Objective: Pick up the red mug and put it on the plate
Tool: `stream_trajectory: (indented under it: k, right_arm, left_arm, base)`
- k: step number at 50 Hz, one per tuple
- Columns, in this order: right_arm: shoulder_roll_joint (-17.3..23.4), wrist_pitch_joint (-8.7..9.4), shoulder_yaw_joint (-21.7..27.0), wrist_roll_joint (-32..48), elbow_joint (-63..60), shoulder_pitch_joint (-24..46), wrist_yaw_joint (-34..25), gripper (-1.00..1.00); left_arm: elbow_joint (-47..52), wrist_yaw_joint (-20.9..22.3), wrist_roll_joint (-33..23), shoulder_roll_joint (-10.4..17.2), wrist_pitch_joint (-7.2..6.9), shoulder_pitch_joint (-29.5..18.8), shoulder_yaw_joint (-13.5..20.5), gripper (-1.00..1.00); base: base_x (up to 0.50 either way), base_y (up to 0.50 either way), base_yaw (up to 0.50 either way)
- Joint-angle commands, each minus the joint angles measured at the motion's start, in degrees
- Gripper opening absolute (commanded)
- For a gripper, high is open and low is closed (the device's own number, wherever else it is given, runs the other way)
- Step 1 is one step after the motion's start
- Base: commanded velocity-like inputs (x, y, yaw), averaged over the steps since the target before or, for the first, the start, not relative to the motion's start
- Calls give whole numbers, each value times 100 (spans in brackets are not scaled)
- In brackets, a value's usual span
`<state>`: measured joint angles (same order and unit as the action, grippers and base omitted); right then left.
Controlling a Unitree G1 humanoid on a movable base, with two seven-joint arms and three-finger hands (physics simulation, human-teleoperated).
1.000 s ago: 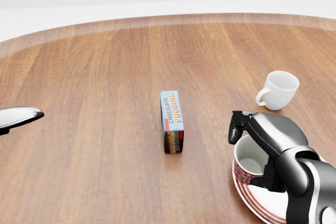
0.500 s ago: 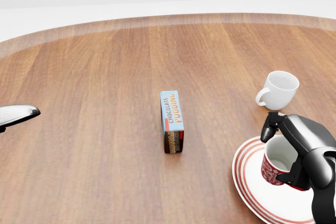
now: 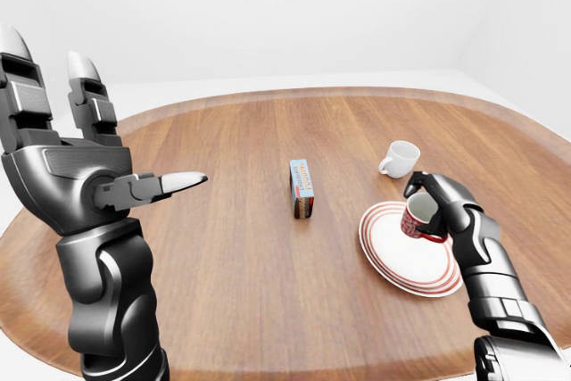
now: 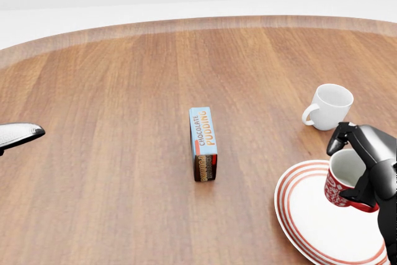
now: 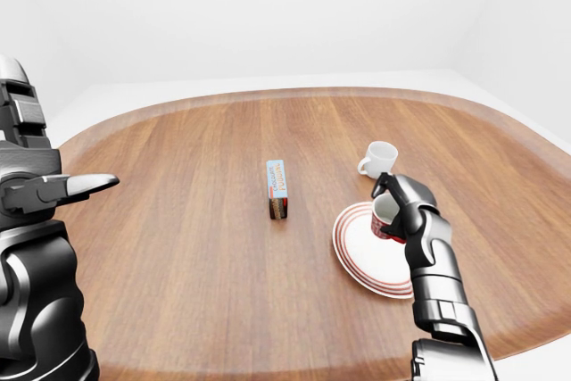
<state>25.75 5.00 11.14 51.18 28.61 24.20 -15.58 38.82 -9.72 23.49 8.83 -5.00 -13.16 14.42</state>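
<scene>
Red mug point(image 4: 343, 183) sits gripped in the right robot hand point(image 4: 365, 164), fingers closed round it, w/ the mug over the plate point(image 4: 310, 224) nr its upper-right rim; can't tell if it touches the plate. Head view shows only a fingertip of the left robot hand point(image 3: 85, 167) at its left edge; left-eye view shows that whole hand raised high, fingers spread, thumb pointing toward the pudding box point(image 4: 203, 143). Eye views also show the right forearm rising from the bottom edge, bent toward the plate. White cup point(image 4: 329, 106) stands just above the plate, apart from it. Box stands left of the plate, well apart. Desk point(image 3: 223, 247) is bare wood left of the box to its rounded edge.
</scene>
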Motion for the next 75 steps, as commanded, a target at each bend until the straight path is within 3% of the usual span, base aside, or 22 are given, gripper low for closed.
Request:
stream_trajectory:
  k: [1, 20, 23, 30, 36, 52, 70, 71, 72, 73, 75]
  right_arm:
    - [111, 0, -212, -575, 1186, 335, 739, -100]
    - [106, -652, -569, -682, 2928, 583, 1887, -100]
    - [89, -614, -657, -600, 3092, 607, 2253, -100]
    - [21, -575, -693, -668, 3225, 607, 2504, -100]
    - [14, -363, -646, -804, 3170, 590, 2722, -100]
    - [-160, -590, -718, -1191, 3674, 643, 3260, -100]
    - [-118, -516, -740, -1217, 3585, 646, 3238, -100]
    - [-114, -515, -739, -1217, 3577, 640, 3229, -40]
    - [-115, -502, -740, -1216, 3567, 638, 3207, -6]
    - [-112, -506, -736, -1217, 3553, 631, 3205, 100]
    - [-101, -493, -697, -1258, 3452, 577, 3163, 100]
  left_arm:
    - [28, -11, 11, -4, 0, 1, -8, 100]
    - [25, 10, 11, -1, 0, 37, 17, 100]
    - [24, -2, 18, 10, 0, 10, 25, 100]
    - [25, 5, 10, -2, 0, 25, 16, 100]
    - [28, 14, 13, 2, 0, 46, 27, 100]
    - [48, 12, 13, -11, 0, 46, 9, 100]
    - [2, 31, -9, -13, 0, 35, 2, 100]
    - [1, 28, -8, -13, 0, 34, 6, 100]
    - [-4, 28, -6, -13, 0, 34, 8, 100]
    - [-20, 34, -16, -15, 0, 45, 4, 100]
    - [-45, 41, -28, -13, 0, 48, 3, 100]
  base:
    - [0, 0, 0]
    - [0, 0, 0]
    - [0, 0, 0]
    - [0, 0, 0]
    - [0, 0, 0]
    - [0, 0, 0]
    - [0, 0, 0]
    - [0, 0, 0]
    - [0, 0, 0]
    - [0, 0, 0]
    - [0, 0, 0]
